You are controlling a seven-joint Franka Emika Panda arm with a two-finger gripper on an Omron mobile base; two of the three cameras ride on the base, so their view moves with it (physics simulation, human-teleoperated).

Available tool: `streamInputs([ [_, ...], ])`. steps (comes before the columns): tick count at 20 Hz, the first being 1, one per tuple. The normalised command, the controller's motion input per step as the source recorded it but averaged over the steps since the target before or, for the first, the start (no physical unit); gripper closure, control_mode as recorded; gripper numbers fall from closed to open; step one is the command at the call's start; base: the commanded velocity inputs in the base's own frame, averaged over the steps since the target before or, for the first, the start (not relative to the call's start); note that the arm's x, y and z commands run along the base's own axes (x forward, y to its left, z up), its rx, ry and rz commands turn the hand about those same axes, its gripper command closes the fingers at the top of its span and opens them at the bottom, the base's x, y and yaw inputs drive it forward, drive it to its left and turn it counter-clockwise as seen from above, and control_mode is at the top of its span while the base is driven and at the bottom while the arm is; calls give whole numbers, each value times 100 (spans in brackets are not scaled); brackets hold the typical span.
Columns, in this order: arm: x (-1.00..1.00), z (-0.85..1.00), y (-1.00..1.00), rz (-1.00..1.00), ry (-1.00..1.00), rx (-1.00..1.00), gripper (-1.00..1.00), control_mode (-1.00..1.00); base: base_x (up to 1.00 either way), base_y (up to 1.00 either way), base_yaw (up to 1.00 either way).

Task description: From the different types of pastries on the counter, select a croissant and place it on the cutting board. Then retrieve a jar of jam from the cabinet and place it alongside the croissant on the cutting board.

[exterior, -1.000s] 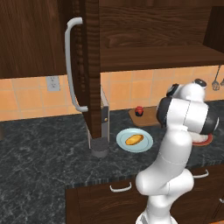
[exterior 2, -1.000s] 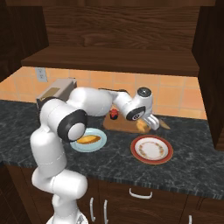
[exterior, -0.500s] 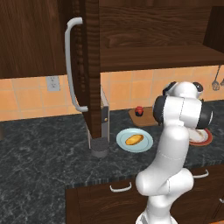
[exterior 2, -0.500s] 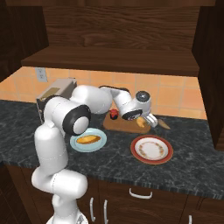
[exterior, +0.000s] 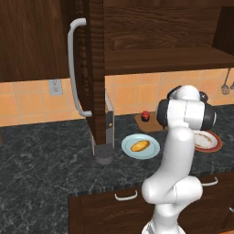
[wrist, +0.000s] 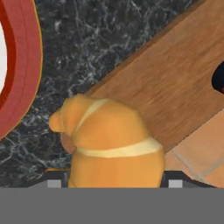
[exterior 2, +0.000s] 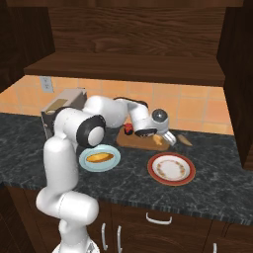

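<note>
Leftmost in the right base view, a grey box-shaped appliance (exterior 2: 62,109) stands on the dark marbled surface (exterior 2: 217,190) by the wall, and near it a light blue plate (exterior 2: 99,159) carries the oval orange-yellow pastry (exterior 2: 98,158). Further right, the wooden cutting board (exterior 2: 138,140) lies toward the back, with the jar of jam (exterior 2: 129,129) on its left part. The tool (exterior 2: 165,141) hangs low over the board's right end, closed around the croissant (exterior 2: 158,141). From the hand view the croissant (wrist: 109,140) sits between the finger tips, above the board's (wrist: 175,87) edge and the dark surface. A red-rimmed plate (exterior 2: 171,168) lies nearer, right of the blue one, and the open cabinet door (exterior: 93,68) with its grey handle shows at left in the left base view
</note>
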Motion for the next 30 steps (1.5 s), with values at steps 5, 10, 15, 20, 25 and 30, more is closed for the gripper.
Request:
streamInputs([
  [5, 50, 0, 38, 0, 2, 1, 100, -100, 0, 0, 0],
  [10, 10, 2, 46, 3, 22, 2, 100, -100, 0, 0, 0],
  [15, 40, 24, 36, 5, 17, 6, 100, -100, 0, 0, 0],
  [20, 12, 3, 3, 0, 23, 0, 100, -100, 0, 0, 0],
  [25, 2, 0, 0, 0, 17, 0, 100, -100, 0, 0, 0],
  [30, 8, 0, -4, 1, 10, 0, 100, -100, 0, 0, 0],
])
